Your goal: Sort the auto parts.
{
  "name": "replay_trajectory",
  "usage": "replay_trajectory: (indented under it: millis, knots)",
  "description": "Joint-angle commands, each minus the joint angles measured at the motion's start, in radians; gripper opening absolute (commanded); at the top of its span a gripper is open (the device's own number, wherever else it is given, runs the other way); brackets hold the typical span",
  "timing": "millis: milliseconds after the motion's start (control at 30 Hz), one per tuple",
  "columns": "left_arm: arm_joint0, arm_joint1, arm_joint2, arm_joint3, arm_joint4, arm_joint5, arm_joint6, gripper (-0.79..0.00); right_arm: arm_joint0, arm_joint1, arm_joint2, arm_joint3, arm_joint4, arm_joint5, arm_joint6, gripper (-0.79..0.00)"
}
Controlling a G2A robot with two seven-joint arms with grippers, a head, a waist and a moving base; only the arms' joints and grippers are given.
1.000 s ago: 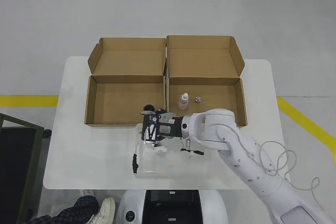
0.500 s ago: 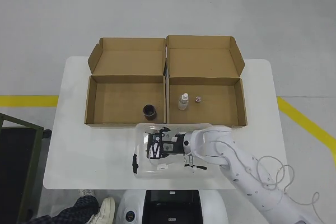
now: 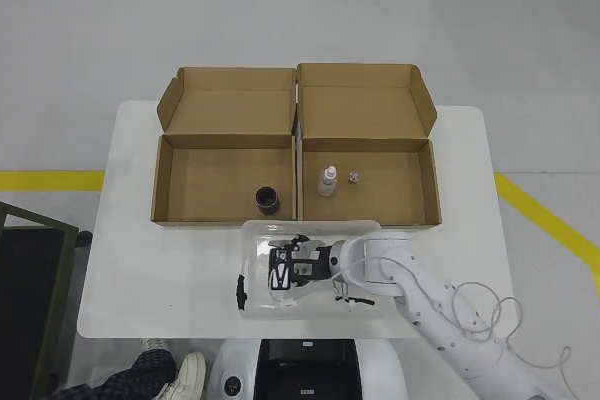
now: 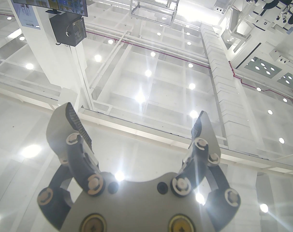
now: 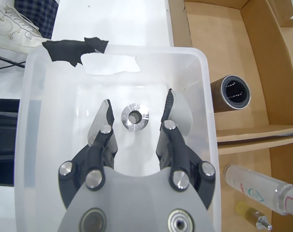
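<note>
Right wrist view: right gripper (image 5: 138, 98), fingers spread, is hovering over the clear bin (image 5: 204, 73). Steel bushing (image 5: 135, 117) is lying centred below them, bore facing the gripper.

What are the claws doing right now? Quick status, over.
Right gripper open, over clear bin, above metal ring. Left gripper open, empty, aimed at ceiling. Nothing blocking the ring.
</note>
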Motion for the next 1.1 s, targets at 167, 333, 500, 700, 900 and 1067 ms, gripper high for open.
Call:
replay_trajectory:
  millis: [167,333,500,700,900,1067]
  knots:
    - [0.0,0.0,0.0,0.0,0.0,0.0,0.0,0.0,0.003,0.0,-0.011,0.037,-0.004,0.001,-0.003,-0.369]
    - [0.0,0.0,0.0,0.0,0.0,0.0,0.0,0.0,0.01,-0.002,-0.024,0.062,-0.009,0.011,-0.007,-0.348]
    - [0.0,0.0,0.0,0.0,0.0,0.0,0.0,0.0,0.026,-0.007,-0.04,0.096,-0.009,0.016,-0.019,-0.339]
    - [0.0,0.0,0.0,0.0,0.0,0.0,0.0,0.0,0.047,-0.014,-0.057,0.146,-0.011,0.022,-0.035,-0.357]
    - [0.0,0.0,0.0,0.0,0.0,0.0,0.0,0.0,0.058,-0.019,-0.069,0.176,-0.001,0.022,-0.059,-0.397]
    - [0.0,0.0,0.0,0.0,0.0,0.0,0.0,0.0,0.066,-0.022,-0.078,0.188,-0.002,0.023,-0.075,-0.446]
